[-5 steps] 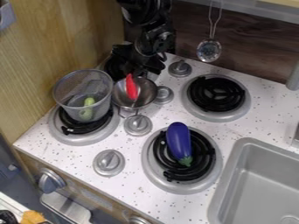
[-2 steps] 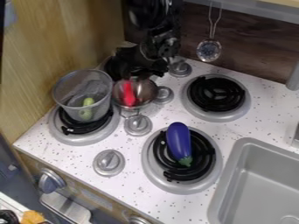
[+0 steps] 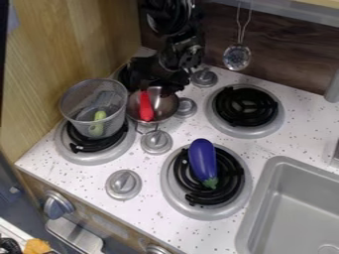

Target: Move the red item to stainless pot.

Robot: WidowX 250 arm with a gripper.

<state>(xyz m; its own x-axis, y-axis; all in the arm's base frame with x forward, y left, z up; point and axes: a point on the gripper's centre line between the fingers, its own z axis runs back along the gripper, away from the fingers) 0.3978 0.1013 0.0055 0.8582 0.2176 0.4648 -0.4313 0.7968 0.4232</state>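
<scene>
Jaws: can't tell whether apart or together. Black gripper (image 3: 159, 85) hangs over far rim of stainless pot (image 3: 165, 105). Red item (image 3: 145, 106) sits in the pot, upper end near gripper. Mesh basket (image 3: 71, 105) beside pot, on a burner (image 3: 86, 156) — green item (image 3: 98, 124) inside. Eggplant (image 3: 202, 159) lies on nearer burner (image 3: 228, 176) — sink (image 3: 291, 198) at view's lower right.

- The camera view looks down at a steep slant, facing the dark back wall (image 3: 291, 62) across the top.
- It stands close over the stove top (image 3: 192, 126), cropping the sink (image 3: 291, 208) at lower right.
- The counter's front edge (image 3: 73, 197) runs diagonally through the lower left.
</scene>
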